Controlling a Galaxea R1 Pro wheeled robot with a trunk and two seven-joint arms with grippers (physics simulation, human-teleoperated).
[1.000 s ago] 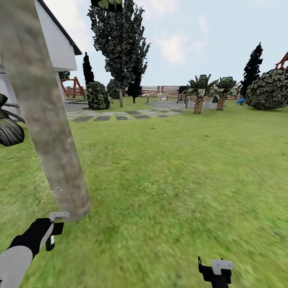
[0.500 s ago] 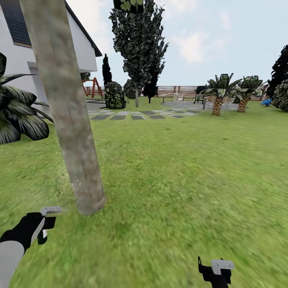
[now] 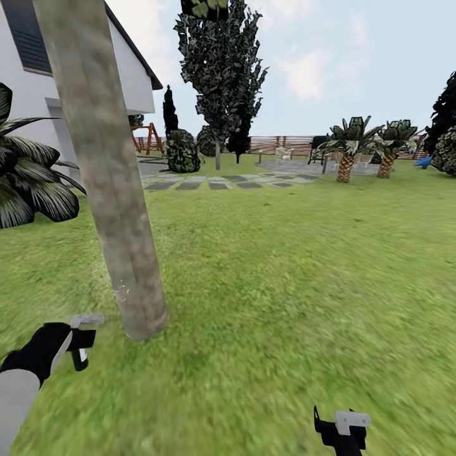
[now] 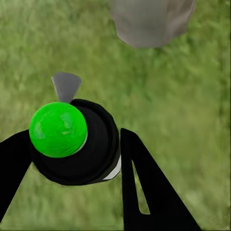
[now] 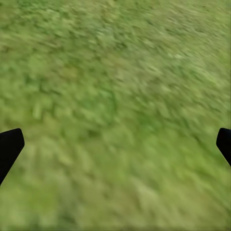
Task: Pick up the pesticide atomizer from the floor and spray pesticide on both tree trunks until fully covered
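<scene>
In the left wrist view the left gripper (image 4: 72, 163) has its two black fingers (image 4: 144, 187) set against either side of the pesticide atomizer (image 4: 77, 144), a round black body topped with a bright green cap and a grey nozzle wedge pointing away from the wrist; the fingers are closed on it, touching its sides. In the head view the same left gripper (image 3: 79, 345) hangs low over the grass, just beside the foot of the tree trunk (image 3: 104, 171), with the atomizer's grey nozzle (image 3: 85, 320) turned toward the trunk and near it, not touching.

A few fine white specks of pesticide (image 3: 121, 292) sit on the lower part of that trunk, on the side facing the nozzle (they are faint and few). The trunk is a mottled grey-beige column, leaning slightly, rising out of the floor (image 3: 285, 304) of blurry green grass.

The right gripper (image 3: 345, 430) is well apart from the trunk, low over bare grass; in the right wrist view its fingertips (image 5: 9, 147) stand far apart at the two edges, wide open and holding nothing.

Beyond the trunk lies a row of grey stepping slabs (image 3: 209, 185), then the second tree (image 3: 221, 69) with a dark leafy crown, two short palms (image 3: 364, 149) and a brown slat fence (image 3: 278, 144). A white house (image 3: 38, 101) stands behind the trunk.
</scene>
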